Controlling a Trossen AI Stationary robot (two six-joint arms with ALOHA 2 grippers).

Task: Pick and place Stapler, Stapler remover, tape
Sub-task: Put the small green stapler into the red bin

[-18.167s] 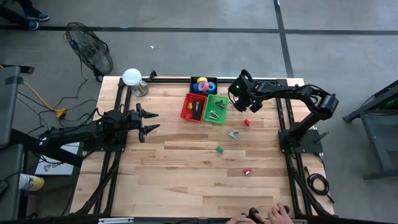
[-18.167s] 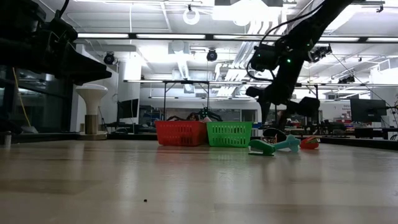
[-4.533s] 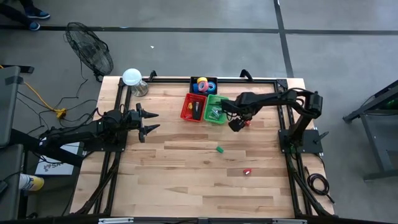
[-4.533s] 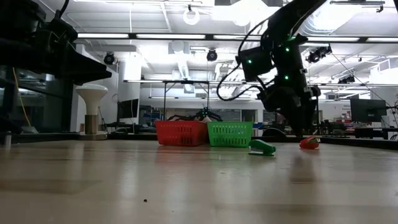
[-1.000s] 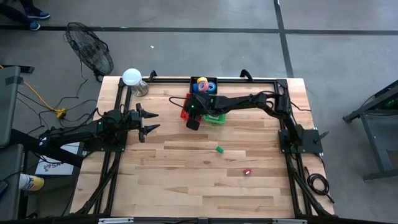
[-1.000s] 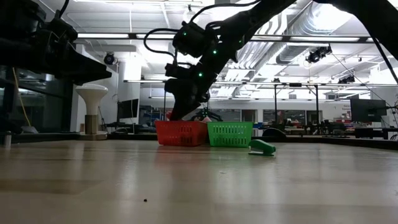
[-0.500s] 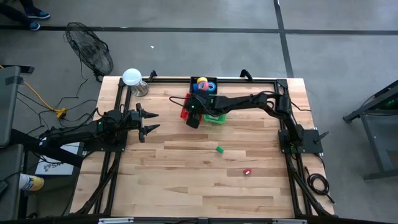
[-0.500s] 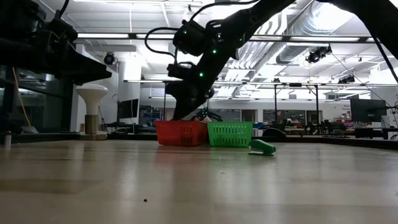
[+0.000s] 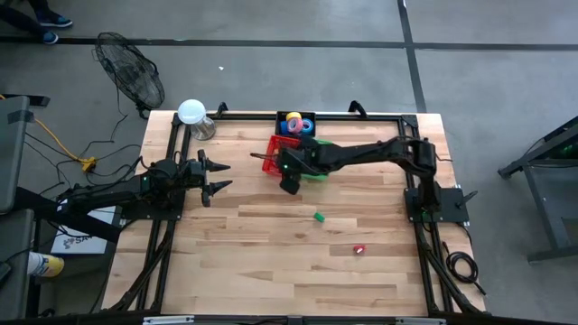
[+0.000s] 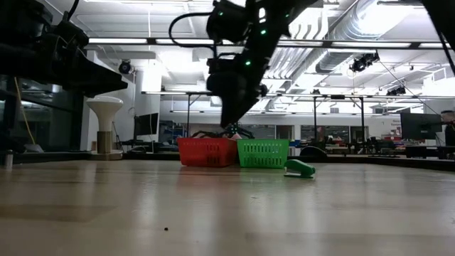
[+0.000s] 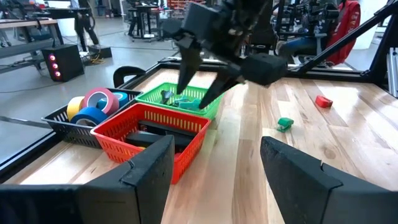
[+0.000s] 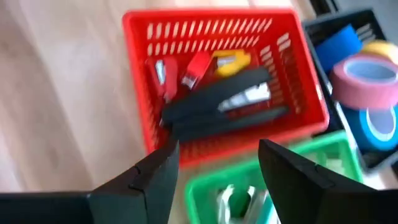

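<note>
The black stapler (image 12: 224,106) lies flat in the red basket (image 12: 249,146), beside small red and yellow pieces. Pink, blue and yellow tape rolls (image 12: 367,71) sit in the black tray (image 9: 296,124) at the table's far edge. Grey claw pieces (image 12: 233,199) lie in the green basket (image 11: 186,99). My right gripper (image 12: 217,149) hangs open above the near side of the red and green baskets (image 9: 289,181), with nothing between its fingers. My left gripper (image 9: 221,176) waits open to the left of the baskets.
A small green piece (image 9: 318,217) and a small red piece (image 9: 359,248) lie on the bare wood nearer the near edge. A white round-topped object (image 9: 191,113) stands at the far left corner. Black frame rails (image 9: 172,226) run along both sides.
My right gripper has risen from the red basket and shifted a little toward the table's right and near edge. The stapler and the baskets have stayed where they were.
</note>
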